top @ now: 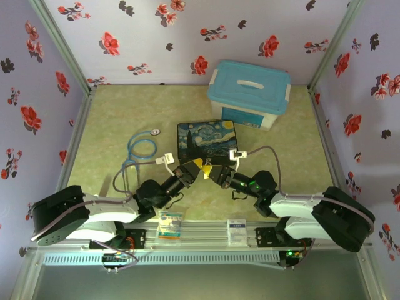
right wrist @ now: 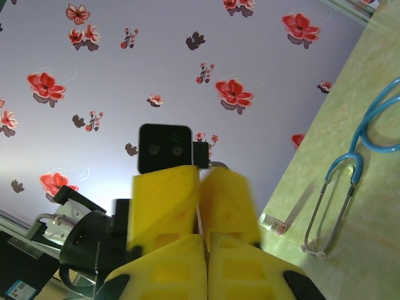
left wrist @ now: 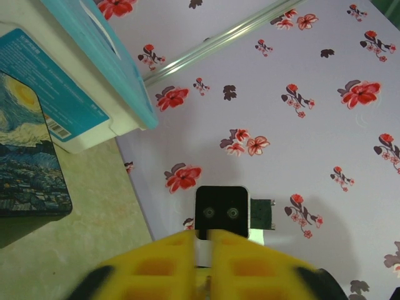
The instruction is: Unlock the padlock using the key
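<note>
Two pincers meet tip to tip high over the green worktop [top: 287,162], just in front of the starry-night box [top: 206,139]. The right pincer [top: 207,172] has its yellow fingers pressed together. A thin pale sliver lies in their seam, too slight to tell whether it is the key. The left pincer [top: 196,165] shows a narrow slit with something pale in it; whether it clamps anything cannot be told. The small padlock shows at the fingertips' meeting point.
</note>
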Controlling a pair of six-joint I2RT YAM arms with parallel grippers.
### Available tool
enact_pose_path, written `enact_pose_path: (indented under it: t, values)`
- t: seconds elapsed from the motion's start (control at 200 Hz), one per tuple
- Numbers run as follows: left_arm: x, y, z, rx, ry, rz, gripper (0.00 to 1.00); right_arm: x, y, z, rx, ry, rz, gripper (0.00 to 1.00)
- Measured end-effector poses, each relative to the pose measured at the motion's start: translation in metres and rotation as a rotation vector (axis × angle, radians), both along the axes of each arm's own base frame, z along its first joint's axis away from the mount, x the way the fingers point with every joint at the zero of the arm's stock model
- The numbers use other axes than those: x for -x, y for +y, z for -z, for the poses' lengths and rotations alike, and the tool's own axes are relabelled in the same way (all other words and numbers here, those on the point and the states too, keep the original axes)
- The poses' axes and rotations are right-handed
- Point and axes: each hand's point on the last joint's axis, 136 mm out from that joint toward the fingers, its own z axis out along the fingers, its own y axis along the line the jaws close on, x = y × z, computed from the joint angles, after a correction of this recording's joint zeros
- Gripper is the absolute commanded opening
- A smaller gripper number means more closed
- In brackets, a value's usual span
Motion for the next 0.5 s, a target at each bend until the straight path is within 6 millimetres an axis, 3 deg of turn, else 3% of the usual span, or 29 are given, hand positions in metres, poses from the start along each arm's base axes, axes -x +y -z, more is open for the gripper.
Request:
enact_pose_path:
  t: [0.045, 0.06, 0.16, 0.29, 0.5]
  values:
    - [-0.001, 0.004, 0.006, -0.01, 0.009, -0.016, 0.96, 0.0, -0.001, -0.002, -0.004, -0.003, 0.001, 0.0]
    - [-0.002, 0.005, 0.008, -0.015, 0.012, -0.023, 0.99, 0.001, -0.002, -0.002, -0.005, -0.005, 0.002, 0.0]
    - [-0.007, 0.019, 0.028, -0.066, 0.047, -0.084, 1.0, 0.001, -0.01, -0.001, 0.009, -0.001, 0.02, 0.0]
    - [-0.019, 0.032, 0.059, -0.187, 0.141, -0.163, 1.0, -0.002, -0.022, 0.016, 0.121, 0.024, 0.074, 0.0]
    - [-0.032, 0.019, 0.101, -0.458, 0.215, -0.166, 0.95, -0.014, -0.053, 0.06, 0.373, 0.084, 0.191, 0.0]
